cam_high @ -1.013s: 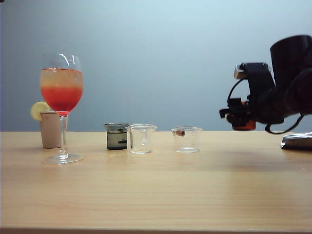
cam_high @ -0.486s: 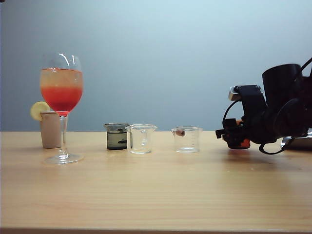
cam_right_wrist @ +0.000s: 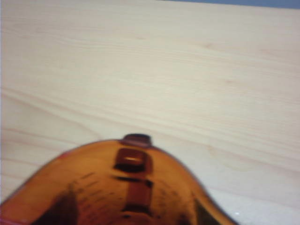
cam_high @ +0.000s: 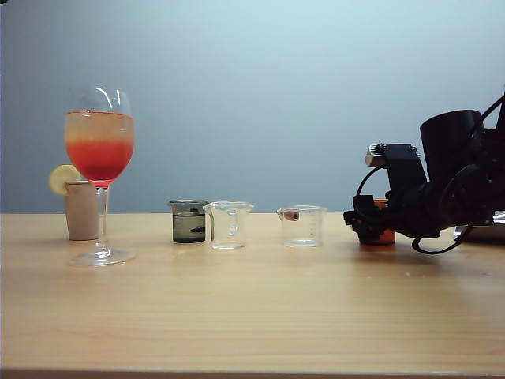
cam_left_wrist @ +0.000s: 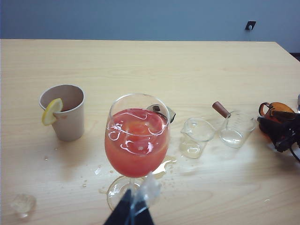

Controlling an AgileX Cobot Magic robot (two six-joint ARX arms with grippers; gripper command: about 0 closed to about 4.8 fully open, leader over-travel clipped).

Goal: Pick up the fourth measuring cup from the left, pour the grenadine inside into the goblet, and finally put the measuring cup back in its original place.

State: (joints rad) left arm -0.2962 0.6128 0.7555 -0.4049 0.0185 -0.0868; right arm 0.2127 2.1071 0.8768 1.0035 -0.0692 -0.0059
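While my right gripper (cam_high: 371, 227) rests low on the table (cam_high: 252, 316) at the far right end of the cup row, the fourth measuring cup (cam_high: 384, 234) stands upright between its fingers, base on the wood, at three o'clock from the clear cup (cam_high: 303, 226). Whether my jaws clamp it or stand slack around it, I cannot tell. From my right wrist, the amber cup fills the near field. The goblet (cam_high: 99, 158), at nine o'clock of the row, holds the grenadine (cam_high: 99, 160) under a paler layer. My left gripper (cam_left_wrist: 128, 213) hangs well above the table, shut on nothing.
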